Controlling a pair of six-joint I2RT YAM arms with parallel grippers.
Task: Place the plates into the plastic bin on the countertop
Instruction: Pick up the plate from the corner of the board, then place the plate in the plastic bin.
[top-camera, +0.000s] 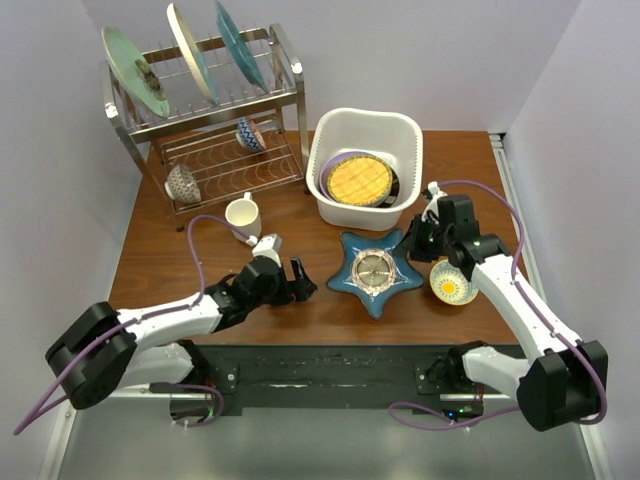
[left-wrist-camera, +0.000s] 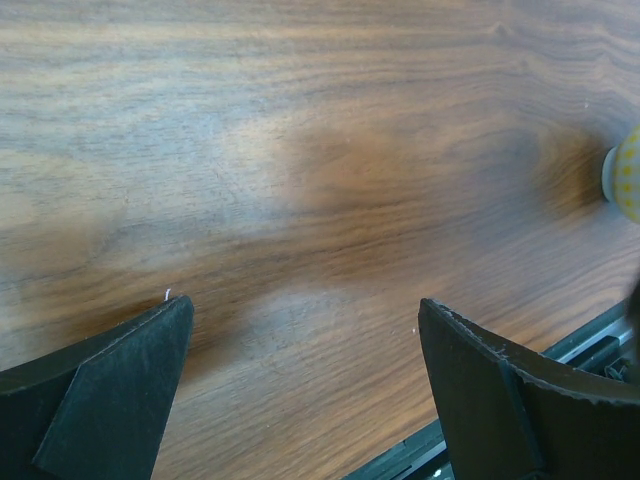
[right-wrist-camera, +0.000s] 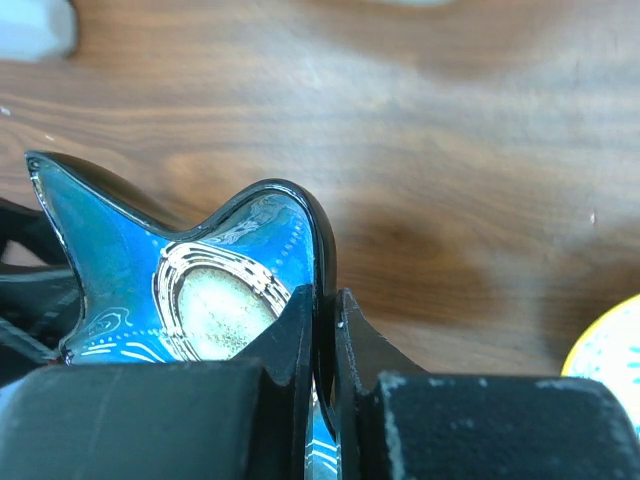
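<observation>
The blue star-shaped plate (top-camera: 375, 272) is held above the wooden table just in front of the white plastic bin (top-camera: 408, 130). My right gripper (top-camera: 424, 243) is shut on the plate's right rim; in the right wrist view the fingers (right-wrist-camera: 298, 330) pinch the dark rim of the plate (right-wrist-camera: 130, 270). The bin holds a stack of plates, an amber round plate (top-camera: 359, 180) on top. My left gripper (top-camera: 297, 277) is open and empty, low over bare wood (left-wrist-camera: 300, 200) left of the star plate.
A steel wire dish rack (top-camera: 215, 110) with three upright plates stands at the back left, small bowls on its lower shelf. A cream mug (top-camera: 242, 214) sits before it. A small yellow-centred bowl (top-camera: 452, 283) sits right of the star plate, under my right arm.
</observation>
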